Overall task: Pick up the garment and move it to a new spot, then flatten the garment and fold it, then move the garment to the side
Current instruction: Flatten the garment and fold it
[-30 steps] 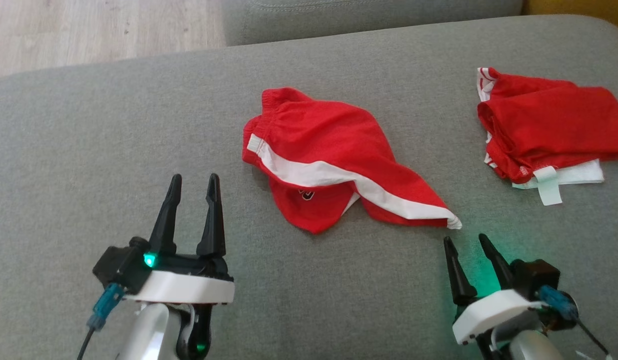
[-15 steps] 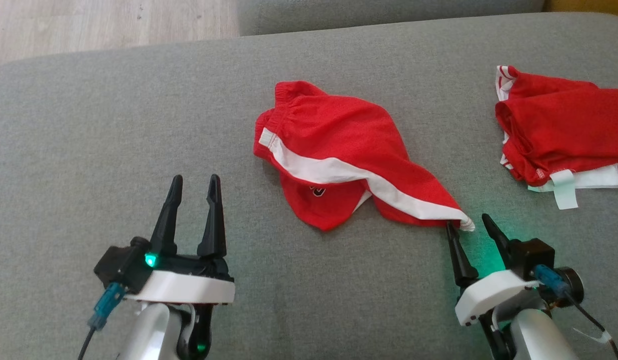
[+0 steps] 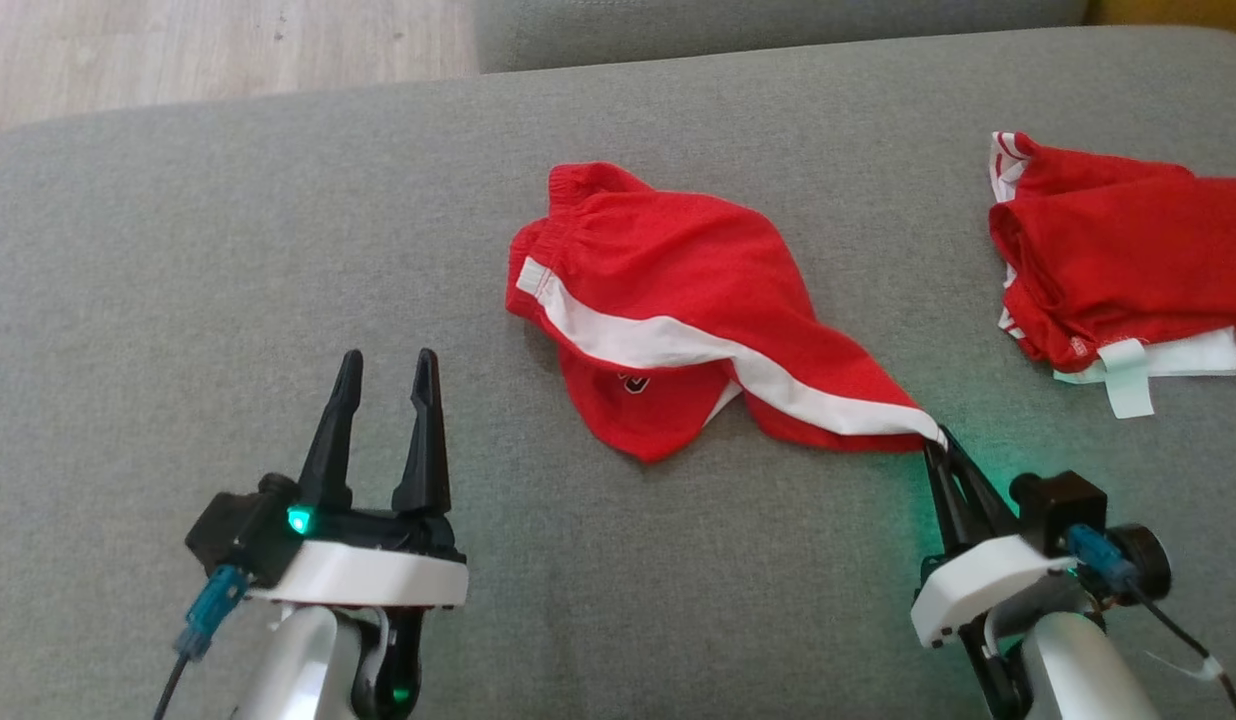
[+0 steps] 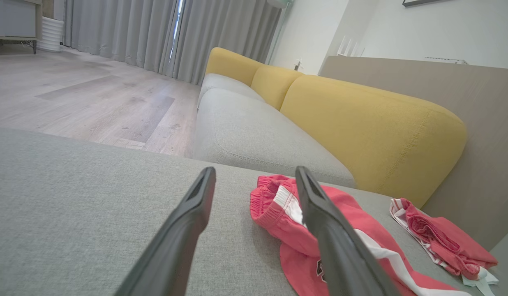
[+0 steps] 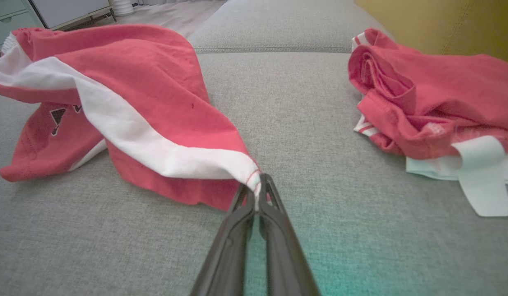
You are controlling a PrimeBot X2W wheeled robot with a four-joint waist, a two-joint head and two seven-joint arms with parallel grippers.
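The garment (image 3: 678, 310) is a pair of red shorts with a white side stripe, lying crumpled in the middle of the grey sofa seat (image 3: 228, 300); it also shows as the garment (image 5: 135, 111) and the garment (image 4: 295, 230). My right gripper (image 3: 940, 445) is shut on the garment's near right corner, where the white stripe ends, and the right wrist view shows the hem pinched at my right gripper (image 5: 257, 185). My left gripper (image 3: 390, 365) stands open over bare cushion, left of the garment, with nothing between its fingers (image 4: 188, 222).
A second red and white garment (image 3: 1108, 260), folded, lies at the far right of the seat. A yellow backrest (image 4: 361, 123) runs behind the sofa. Wooden floor (image 3: 178, 50) lies beyond the cushion's far left edge.
My right gripper moved forward to the garment's corner and shut on it. The left gripper stayed still. The head camera shifted slightly between the earliest frame and now.
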